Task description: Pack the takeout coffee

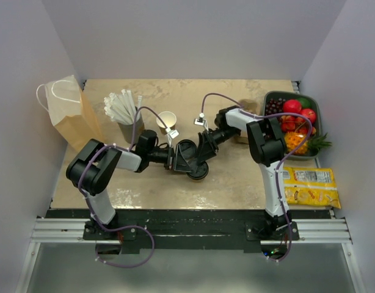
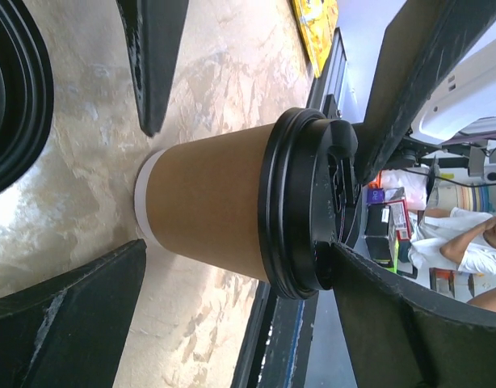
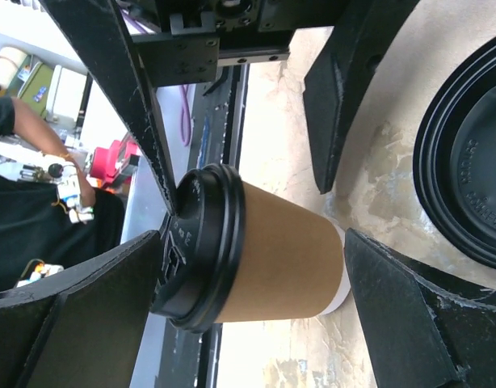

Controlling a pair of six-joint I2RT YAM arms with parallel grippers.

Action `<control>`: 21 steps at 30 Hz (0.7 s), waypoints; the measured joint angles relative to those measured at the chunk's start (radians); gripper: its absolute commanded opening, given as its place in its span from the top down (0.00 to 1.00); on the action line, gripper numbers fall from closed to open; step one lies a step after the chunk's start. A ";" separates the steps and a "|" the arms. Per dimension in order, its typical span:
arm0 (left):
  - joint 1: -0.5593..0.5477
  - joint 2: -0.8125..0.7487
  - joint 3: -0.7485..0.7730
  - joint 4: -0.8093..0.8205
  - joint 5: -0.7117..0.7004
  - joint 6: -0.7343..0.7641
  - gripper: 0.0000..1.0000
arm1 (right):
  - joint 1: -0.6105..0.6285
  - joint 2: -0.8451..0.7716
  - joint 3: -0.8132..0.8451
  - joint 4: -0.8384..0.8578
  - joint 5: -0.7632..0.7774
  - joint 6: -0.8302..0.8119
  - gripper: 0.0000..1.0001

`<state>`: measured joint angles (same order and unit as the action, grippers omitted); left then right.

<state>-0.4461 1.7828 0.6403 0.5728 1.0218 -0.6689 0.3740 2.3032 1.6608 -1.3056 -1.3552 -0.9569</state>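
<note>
Table (image 1: 236,178): all views show left fingers (image 2: 70,323), right fingers (image 3: 426,315) gaping beside coffee (image 2: 208,206).

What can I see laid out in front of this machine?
Coffee: one, brown with black lid, upright between both claws.
Spare lid: one, black, flat beside the coffee.
Open cup: one, brown, white inside, mid-table.
Straws: a bunch, white, in a grey cup.
Bag: one, brown paper, far left.
Fruit tray: one, dark, far right.
Packet: one, yellow, near right.
Left claw: one, black, open.
Right claw: one, black, open.
</note>
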 measured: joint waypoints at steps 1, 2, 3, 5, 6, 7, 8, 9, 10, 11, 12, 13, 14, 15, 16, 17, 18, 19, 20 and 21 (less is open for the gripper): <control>0.000 0.005 0.006 0.000 0.000 0.000 0.01 | 0.000 0.000 -0.003 -0.005 0.002 -0.010 0.01; 0.000 0.010 0.012 -0.001 0.000 0.000 0.01 | 0.000 0.000 -0.007 -0.009 0.003 -0.014 0.01; 0.000 0.014 0.018 -0.002 0.001 0.000 0.01 | 0.000 -0.001 -0.015 -0.011 0.005 -0.016 0.01; 0.000 0.022 0.028 -0.003 0.002 0.000 0.01 | 0.000 -0.006 -0.039 -0.016 0.013 -0.009 0.01; 0.000 0.024 0.032 -0.004 0.004 0.000 0.02 | 0.000 -0.011 -0.054 -0.008 0.018 0.002 0.01; 0.000 0.026 0.035 -0.007 0.004 0.000 0.02 | 0.000 -0.018 -0.072 0.007 0.029 0.024 0.01; 0.000 0.027 0.037 -0.009 0.004 0.000 0.02 | 0.000 -0.029 -0.089 0.028 0.036 0.054 0.02; 0.000 0.028 0.039 -0.013 0.004 0.000 0.02 | -0.002 -0.041 -0.107 0.063 0.043 0.090 0.02; 0.000 0.028 0.039 -0.015 0.004 0.001 0.02 | -0.002 -0.055 -0.125 0.103 0.056 0.130 0.02; 0.000 0.028 0.039 -0.018 0.004 0.003 0.02 | -0.003 -0.068 -0.138 0.142 0.063 0.173 0.02; 0.000 0.028 0.041 -0.023 0.004 0.005 0.02 | -0.004 -0.079 -0.150 0.185 0.072 0.213 0.03; 0.000 0.029 0.043 -0.027 0.003 0.009 0.02 | -0.006 -0.086 -0.157 0.219 0.082 0.243 0.03; 0.000 0.029 0.045 -0.031 0.003 0.012 0.02 | -0.008 -0.092 -0.163 0.251 0.087 0.279 0.04; 0.000 0.031 0.047 -0.033 0.003 0.016 0.02 | -0.010 -0.093 -0.166 0.274 0.089 0.307 0.04; 0.000 0.033 0.050 -0.035 0.003 0.019 0.02 | -0.011 -0.093 -0.166 0.288 0.089 0.326 0.05; -0.001 0.035 0.053 -0.036 0.003 0.019 0.02 | -0.013 -0.092 -0.166 0.296 0.088 0.340 0.06; -0.002 0.038 0.055 -0.036 0.004 0.023 0.03 | -0.015 -0.090 -0.168 0.300 0.087 0.348 0.06; -0.002 0.042 0.058 -0.036 0.005 0.025 0.03 | -0.016 -0.090 -0.172 0.300 0.085 0.353 0.06; -0.003 0.046 0.060 -0.036 0.006 0.026 0.03 | -0.015 -0.088 -0.177 0.300 0.082 0.357 0.06; -0.004 0.051 0.062 -0.037 0.009 0.027 0.03 | -0.016 -0.085 -0.182 0.300 0.079 0.359 0.06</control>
<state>-0.4500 1.8336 0.7025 0.5362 1.0306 -0.6422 0.3584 2.2181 1.4788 -1.0058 -1.2758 -0.5980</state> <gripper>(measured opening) 0.978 0.941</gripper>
